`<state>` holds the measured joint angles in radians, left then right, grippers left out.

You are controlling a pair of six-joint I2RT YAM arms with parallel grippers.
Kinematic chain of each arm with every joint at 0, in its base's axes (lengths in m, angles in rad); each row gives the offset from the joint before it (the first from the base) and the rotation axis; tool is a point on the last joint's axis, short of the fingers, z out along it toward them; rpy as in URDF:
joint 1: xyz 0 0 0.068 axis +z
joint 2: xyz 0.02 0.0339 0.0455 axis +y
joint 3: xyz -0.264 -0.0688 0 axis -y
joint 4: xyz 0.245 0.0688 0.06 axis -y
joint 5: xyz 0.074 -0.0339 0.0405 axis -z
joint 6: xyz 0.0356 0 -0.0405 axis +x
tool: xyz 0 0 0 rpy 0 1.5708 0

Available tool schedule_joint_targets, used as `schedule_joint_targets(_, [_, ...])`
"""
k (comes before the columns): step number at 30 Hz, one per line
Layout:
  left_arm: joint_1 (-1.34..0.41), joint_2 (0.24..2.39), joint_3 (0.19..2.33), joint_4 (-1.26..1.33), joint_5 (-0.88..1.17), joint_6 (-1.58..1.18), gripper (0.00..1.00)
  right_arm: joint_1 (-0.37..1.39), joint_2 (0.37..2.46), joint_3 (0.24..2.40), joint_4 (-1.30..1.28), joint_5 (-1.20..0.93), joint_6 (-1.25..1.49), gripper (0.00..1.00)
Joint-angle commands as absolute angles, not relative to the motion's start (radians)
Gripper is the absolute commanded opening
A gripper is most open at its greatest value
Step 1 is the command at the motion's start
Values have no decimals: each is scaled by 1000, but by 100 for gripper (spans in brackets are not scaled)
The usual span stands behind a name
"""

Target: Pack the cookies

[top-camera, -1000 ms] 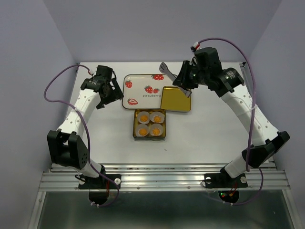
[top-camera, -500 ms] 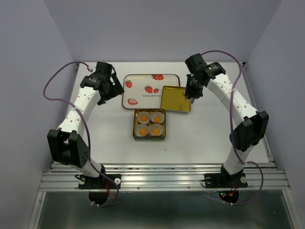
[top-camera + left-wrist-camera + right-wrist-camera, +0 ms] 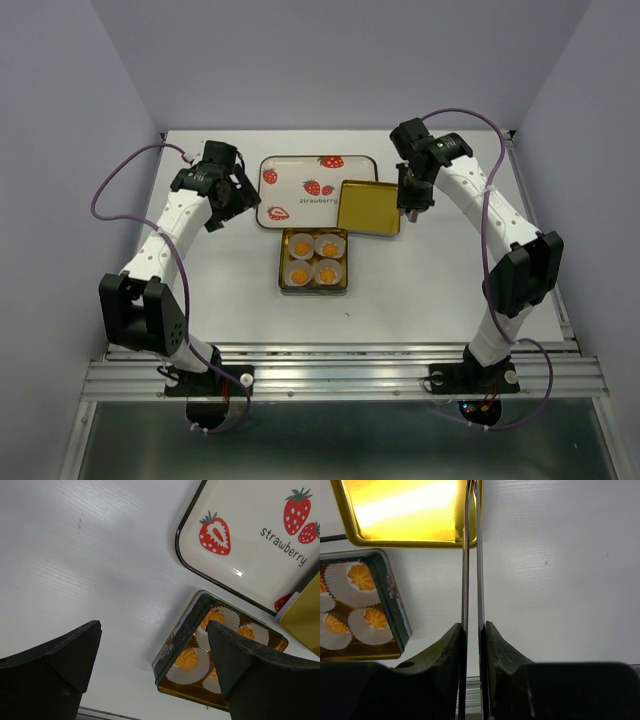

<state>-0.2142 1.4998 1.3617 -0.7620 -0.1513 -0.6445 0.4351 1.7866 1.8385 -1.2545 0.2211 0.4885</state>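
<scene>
Four small orange-yellow cookies (image 3: pixel 299 246) sit in white paper cups inside a square tin (image 3: pixel 281 262) at the table's middle. They also show in the left wrist view (image 3: pixel 189 657) and in the right wrist view (image 3: pixel 361 576). My left gripper (image 3: pixel 229 200) is open and empty over bare table, left of the tin (image 3: pixel 182 635). My right gripper (image 3: pixel 410 208) is shut on thin metal tongs (image 3: pixel 465 555), just right of the gold lid (image 3: pixel 368 207). The tongs' blades reach past the lid's right corner (image 3: pixel 405 515).
A white tray (image 3: pixel 300 170) printed with strawberries lies behind the tin, the gold lid resting on its right end. The tray also shows in the left wrist view (image 3: pixel 250 510). White table surface (image 3: pixel 450 270) lies right of the tin.
My right arm has swung down from a raised pose behind the tray to the gold lid's right side, still holding the tongs. My left gripper has shifted slightly.
</scene>
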Motion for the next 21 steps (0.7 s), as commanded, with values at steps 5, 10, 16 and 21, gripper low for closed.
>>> schedule_joint_targets(5, [-229, 1471, 1370, -756, -161, -646, 99, 361, 1737, 1746, -1152, 201, 440, 24])
schedule_joint_targets(10, [-244, 1488, 1384, -762, -167, -637, 99, 351, 1712, 1674, -1080, 106, 430, 39])
schedule_joint_targets(16, [-265, 1494, 1381, -762, -166, -644, 99, 351, 1704, 1687, -1095, 147, 433, 41])
schedule_joint_targets(21, [-273, 1496, 1385, -769, -170, -646, 99, 351, 1686, 1715, -1109, 247, 445, 41])
